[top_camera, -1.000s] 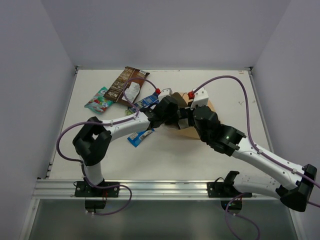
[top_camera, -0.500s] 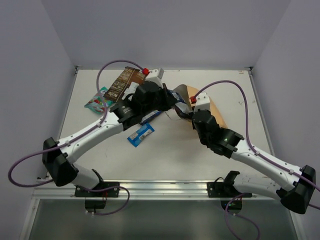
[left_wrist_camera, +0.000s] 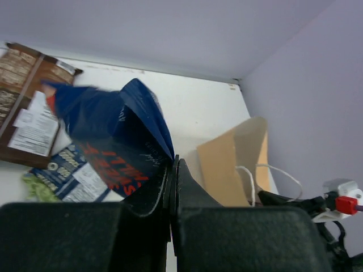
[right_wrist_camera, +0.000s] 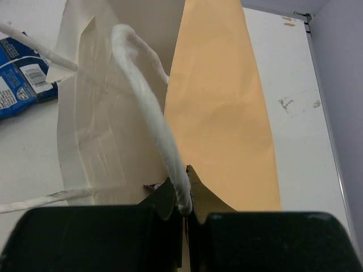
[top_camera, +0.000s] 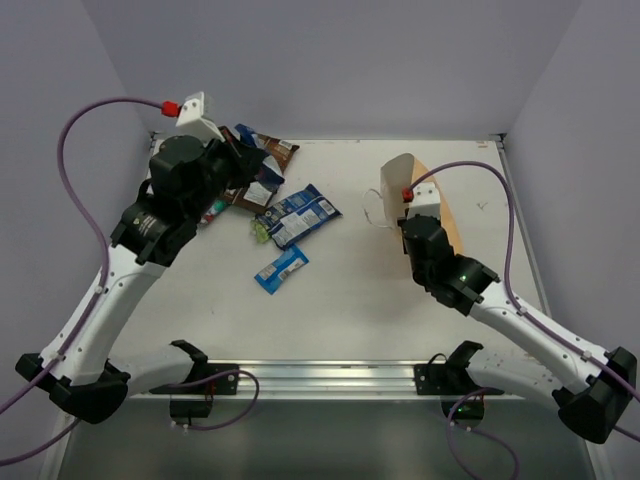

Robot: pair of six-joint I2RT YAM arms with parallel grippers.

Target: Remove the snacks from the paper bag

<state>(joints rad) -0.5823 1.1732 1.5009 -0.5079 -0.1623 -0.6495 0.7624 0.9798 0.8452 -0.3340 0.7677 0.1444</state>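
Note:
My left gripper (top_camera: 240, 150) is shut on a blue snack packet (left_wrist_camera: 113, 133) and holds it in the air at the far left, above the long dark brown packet (top_camera: 262, 172). My right gripper (right_wrist_camera: 182, 182) is shut on a white cord handle (right_wrist_camera: 152, 122) of the tan paper bag (top_camera: 425, 190), which stands at the right with its mouth facing left. A second blue packet (top_camera: 298, 213) and a small blue bar wrapper (top_camera: 281, 268) lie on the table. The teal-and-red pouch is hidden behind my left arm.
White table with a wall along its left, far and right edges. The loose packets cluster at the far left and centre. The bag's second cord handle (right_wrist_camera: 34, 48) hangs free. The metal base rail (top_camera: 320, 378) runs along the near edge.
My left arm has swung from the bag's mouth up to the far left, carrying the blue packet. The right gripper kept its hold on the handle, and the bag now shows fully.

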